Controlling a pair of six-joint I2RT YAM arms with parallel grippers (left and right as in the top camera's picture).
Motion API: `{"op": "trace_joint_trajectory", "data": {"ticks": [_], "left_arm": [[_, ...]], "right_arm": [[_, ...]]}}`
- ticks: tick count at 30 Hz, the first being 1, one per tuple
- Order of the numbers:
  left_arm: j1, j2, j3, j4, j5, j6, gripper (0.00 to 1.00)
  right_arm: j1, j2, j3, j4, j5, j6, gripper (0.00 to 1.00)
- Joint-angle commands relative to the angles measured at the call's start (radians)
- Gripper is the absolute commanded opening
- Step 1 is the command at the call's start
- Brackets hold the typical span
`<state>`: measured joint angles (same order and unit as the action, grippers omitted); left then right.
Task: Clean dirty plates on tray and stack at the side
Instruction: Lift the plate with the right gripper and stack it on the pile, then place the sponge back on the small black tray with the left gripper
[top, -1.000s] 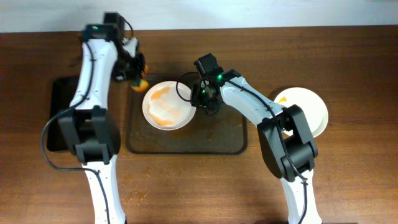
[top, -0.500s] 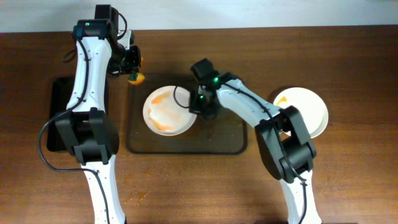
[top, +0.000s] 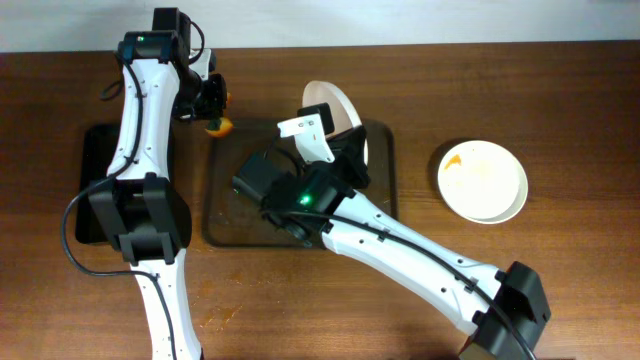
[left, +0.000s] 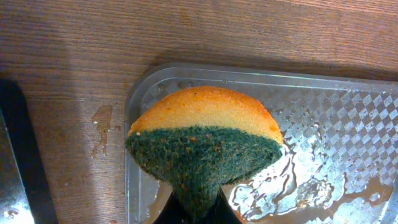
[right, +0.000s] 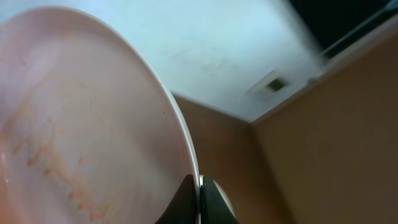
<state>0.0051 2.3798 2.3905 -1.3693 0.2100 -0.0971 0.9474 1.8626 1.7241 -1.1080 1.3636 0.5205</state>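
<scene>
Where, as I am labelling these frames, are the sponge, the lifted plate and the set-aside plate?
sponge (left: 205, 155): left wrist view, on its green scouring side.
lifted plate (right: 81, 124): right wrist view, on its smeared face.
set-aside plate (top: 485, 182): overhead view, on the middle of its face.

Tray (top: 228, 215) mid-table, sponge (top: 219, 125) over rear-left corner, plate (top: 333, 107) tilted above rear edge (raised), single plate (top: 485, 180) right.

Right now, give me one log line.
right gripper: gripping tilted plate above tray | left gripper: holding sponge at tray corner | second plate: on table
</scene>
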Motion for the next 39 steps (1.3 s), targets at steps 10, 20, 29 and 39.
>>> {"op": "trace_joint_trajectory", "data": {"ticks": [10, 20, 29, 39], "left_arm": [[-0.003, -0.005, -0.001, -0.001, 0.01, 0.017, 0.01], [-0.002, -0.005, -0.001, 0.0, -0.141, 0.02, 0.01], [0.118, -0.005, -0.001, -0.043, -0.346, -0.022, 0.01], [0.252, -0.003, -0.352, 0.093, -0.409, -0.153, 0.01]], "right_arm": [[-0.017, -0.016, 0.0, -0.001, -0.106, 0.09, 0.04], [-0.96, -0.025, -0.014, -0.17, -1.173, -0.072, 0.04], [-1.233, -0.022, -0.484, 0.25, -1.286, -0.148, 0.79], [-0.946, -0.024, -0.037, 0.04, -1.304, -0.225, 0.98]]}}
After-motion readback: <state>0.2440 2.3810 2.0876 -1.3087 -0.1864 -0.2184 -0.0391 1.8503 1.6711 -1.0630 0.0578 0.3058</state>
